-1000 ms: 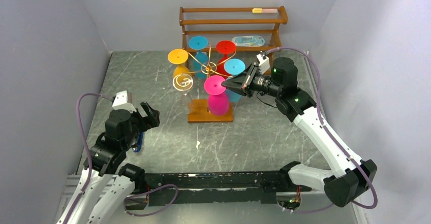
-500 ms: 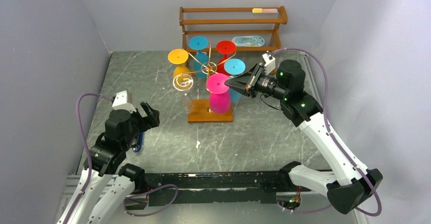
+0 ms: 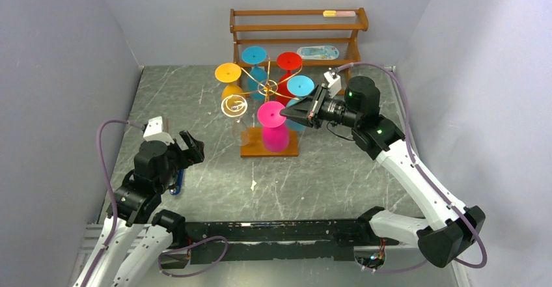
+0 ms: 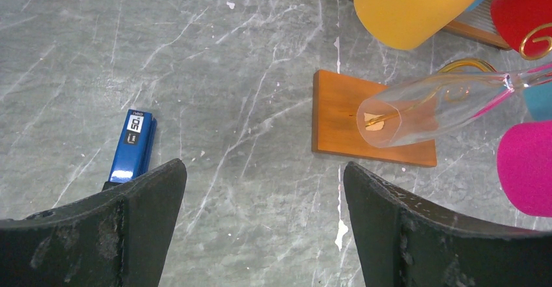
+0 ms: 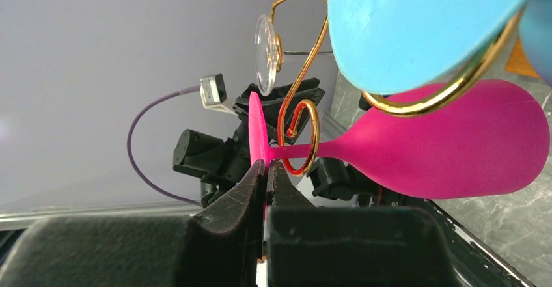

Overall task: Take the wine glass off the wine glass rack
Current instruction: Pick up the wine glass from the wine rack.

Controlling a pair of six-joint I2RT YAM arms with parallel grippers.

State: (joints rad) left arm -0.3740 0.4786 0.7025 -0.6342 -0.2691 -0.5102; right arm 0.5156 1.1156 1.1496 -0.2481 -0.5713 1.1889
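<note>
The wine glass rack (image 3: 263, 89) is a gold pole with scroll arms on a square wooden base (image 3: 254, 148), mid-table. A pink wine glass (image 3: 275, 137) hangs upside down from it. My right gripper (image 3: 289, 110) is shut on the rim of the glass's pink foot (image 5: 256, 134). In the right wrist view the stem (image 5: 325, 149) sits inside a gold curl (image 5: 301, 140), and the bowl (image 5: 455, 147) hangs to the right. My left gripper (image 3: 192, 145) is open and empty well above the table at the left; its wrist view (image 4: 263, 170) shows the rack base (image 4: 338, 124).
Yellow (image 3: 228, 72), blue (image 3: 254, 54), red (image 3: 289, 60), teal (image 3: 300, 85) and clear (image 3: 234, 105) glasses hang on the same rack. A three-tier wooden shelf (image 3: 296, 27) stands at the back wall. A blue flat item (image 3: 176, 184) lies by the left gripper.
My right gripper, shut on the pink foot throughout, shifted right and then back left and nearer; the pink glass moved with it. The left arm has not moved.
</note>
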